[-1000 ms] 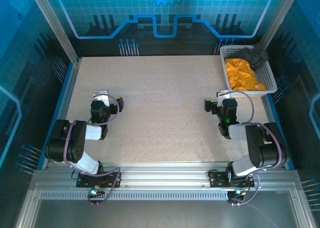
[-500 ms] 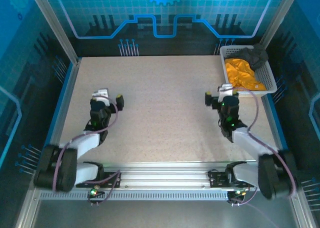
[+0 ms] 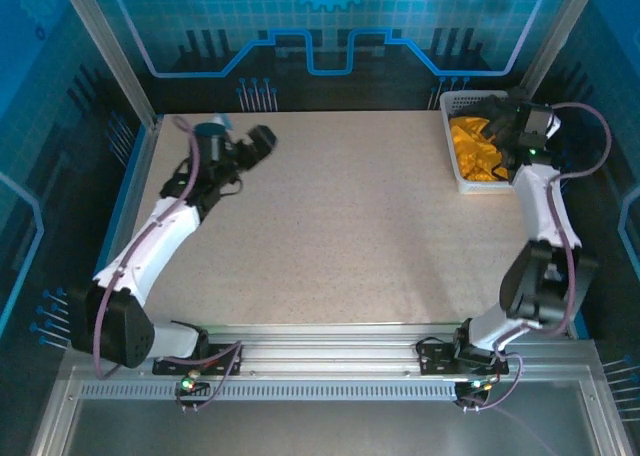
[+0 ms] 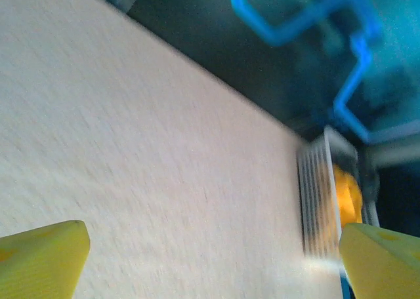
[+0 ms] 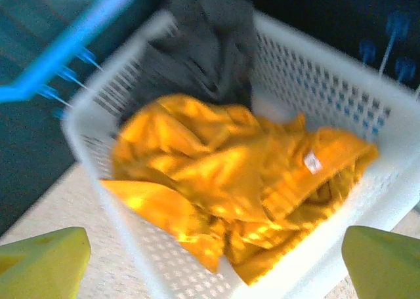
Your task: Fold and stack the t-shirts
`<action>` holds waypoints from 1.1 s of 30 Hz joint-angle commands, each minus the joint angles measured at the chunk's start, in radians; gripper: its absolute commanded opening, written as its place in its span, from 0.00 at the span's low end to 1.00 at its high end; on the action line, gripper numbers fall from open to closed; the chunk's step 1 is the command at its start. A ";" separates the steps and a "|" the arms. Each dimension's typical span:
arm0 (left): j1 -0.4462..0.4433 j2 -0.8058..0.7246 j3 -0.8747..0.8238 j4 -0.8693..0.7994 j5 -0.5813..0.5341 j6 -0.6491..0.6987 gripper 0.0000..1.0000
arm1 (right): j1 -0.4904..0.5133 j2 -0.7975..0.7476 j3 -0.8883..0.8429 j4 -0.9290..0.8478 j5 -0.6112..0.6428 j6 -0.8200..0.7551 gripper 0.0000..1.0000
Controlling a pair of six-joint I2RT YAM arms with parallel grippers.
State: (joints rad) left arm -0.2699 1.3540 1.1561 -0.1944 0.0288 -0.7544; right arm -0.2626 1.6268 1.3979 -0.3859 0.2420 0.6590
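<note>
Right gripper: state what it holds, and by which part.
Nothing is held. The right gripper hangs open over the orange t-shirt lying in the basket.

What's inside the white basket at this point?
An orange-yellow t-shirt lies crumpled in front, with a dark grey t-shirt bunched behind it. The basket floor beneath them is covered.
</note>
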 commanded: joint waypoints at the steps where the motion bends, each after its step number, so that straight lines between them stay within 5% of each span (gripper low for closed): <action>1: -0.129 -0.013 0.068 -0.101 0.091 -0.012 0.99 | -0.039 0.118 0.098 -0.078 -0.136 0.077 0.97; 6: -0.271 -0.019 0.063 -0.103 0.066 -0.018 0.98 | -0.035 0.360 0.259 -0.092 -0.297 0.098 0.85; 10: -0.306 -0.030 0.063 -0.128 0.070 -0.028 0.95 | -0.008 0.474 0.348 -0.101 -0.309 0.103 0.73; 19: -0.311 -0.074 0.063 -0.167 0.059 0.001 0.91 | 0.002 0.359 0.195 0.089 -0.261 0.171 0.00; 27: -0.306 -0.081 0.051 -0.185 0.053 0.009 0.90 | 0.041 -0.103 -0.063 0.252 -0.182 0.214 0.00; 33: -0.295 -0.063 0.045 -0.203 0.051 0.006 0.89 | 0.078 -0.284 0.076 0.268 -0.186 0.217 0.00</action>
State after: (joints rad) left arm -0.5724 1.2984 1.1908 -0.3664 0.0837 -0.7609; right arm -0.2008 1.3800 1.3941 -0.1825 0.0448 0.8646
